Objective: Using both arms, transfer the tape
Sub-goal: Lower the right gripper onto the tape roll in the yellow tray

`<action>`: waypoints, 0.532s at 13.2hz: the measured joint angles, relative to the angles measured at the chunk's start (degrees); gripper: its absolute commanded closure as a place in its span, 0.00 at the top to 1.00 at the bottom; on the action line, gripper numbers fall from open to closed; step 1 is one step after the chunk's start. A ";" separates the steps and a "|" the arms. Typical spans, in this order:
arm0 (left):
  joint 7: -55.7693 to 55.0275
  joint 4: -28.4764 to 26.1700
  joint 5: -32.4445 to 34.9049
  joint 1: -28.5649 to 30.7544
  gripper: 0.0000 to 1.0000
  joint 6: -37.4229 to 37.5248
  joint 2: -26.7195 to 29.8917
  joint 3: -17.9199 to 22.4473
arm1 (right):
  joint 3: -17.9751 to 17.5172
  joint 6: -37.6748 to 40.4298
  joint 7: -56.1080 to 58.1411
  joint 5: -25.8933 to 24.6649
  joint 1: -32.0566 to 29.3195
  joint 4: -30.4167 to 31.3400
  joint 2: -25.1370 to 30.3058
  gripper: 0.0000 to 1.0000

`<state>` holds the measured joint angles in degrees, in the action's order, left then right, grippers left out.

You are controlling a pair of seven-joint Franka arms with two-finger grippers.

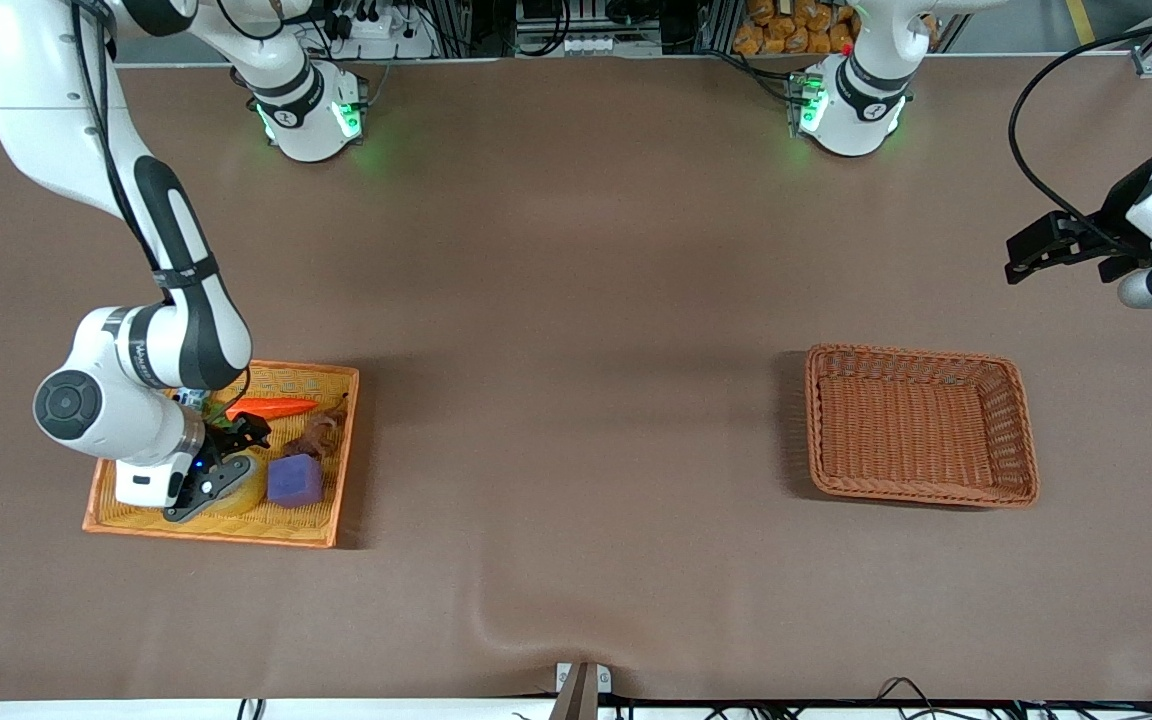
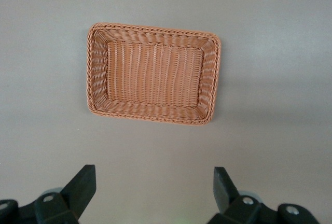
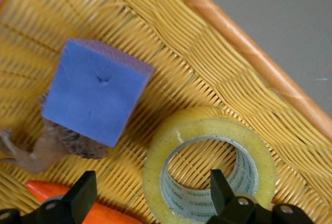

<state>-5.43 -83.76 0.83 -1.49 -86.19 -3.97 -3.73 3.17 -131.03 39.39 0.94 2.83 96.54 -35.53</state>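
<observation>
Lying flat in the yellow tray (image 1: 321, 530) at the right arm's end of the desk (image 1: 576, 400): tape (image 3: 207, 169), just beside the purple cube (image 3: 96, 92) and at the tray's edge nearer the front camera. Hovering low over the tape: right gripper (image 3: 150, 195), fingers (image 3: 83, 193) spread wide, one finger above the tape's core, gripping nothing. Also sitting in the tray: an orange carrot (image 1: 274, 407) and a brown toy (image 1: 316, 432), both farther from the camera than the cube. Waiting high over bare desk at the left arm's end: left gripper (image 2: 153, 185), fingers (image 2: 83, 182) wide apart and holding nothing. Standing well apart from the tray, toward the left arm's end: brown basket (image 1: 1021, 440).
</observation>
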 measured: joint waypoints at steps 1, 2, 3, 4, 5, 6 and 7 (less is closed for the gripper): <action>0.96 0.00 0.03 0.03 1.00 0.00 0.01 0.10 | 0.00 0.02 0.29 0.00 -0.08 -0.01 -0.19 0.82; 1.92 0.00 0.05 0.10 1.00 0.00 0.01 0.23 | -0.01 0.10 0.35 0.00 -0.08 0.00 -0.49 0.75; 2.69 0.00 0.06 0.21 1.00 0.00 0.01 0.36 | 0.00 0.15 0.37 0.00 -0.10 0.01 -0.96 0.69; 3.31 0.00 0.06 0.29 1.00 0.00 0.01 0.44 | 0.00 0.16 0.39 0.00 -0.13 0.01 -1.39 0.65; 3.46 0.00 0.06 0.32 1.00 0.00 0.01 0.48 | 0.02 0.19 0.39 0.00 -0.21 0.02 -1.76 0.56; 3.48 0.00 0.06 0.31 1.00 0.00 0.01 0.47 | 0.05 0.24 0.40 0.00 -0.36 0.02 -2.14 0.19; 3.49 0.00 0.06 0.31 1.00 0.00 0.01 0.47 | 0.09 0.24 0.42 0.00 -0.50 0.02 -2.51 0.00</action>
<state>-1.94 -83.75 0.89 -1.18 -86.19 -3.96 -3.25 3.26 -130.80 39.81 0.94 2.33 96.57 -38.04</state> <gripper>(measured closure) 0.000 0.348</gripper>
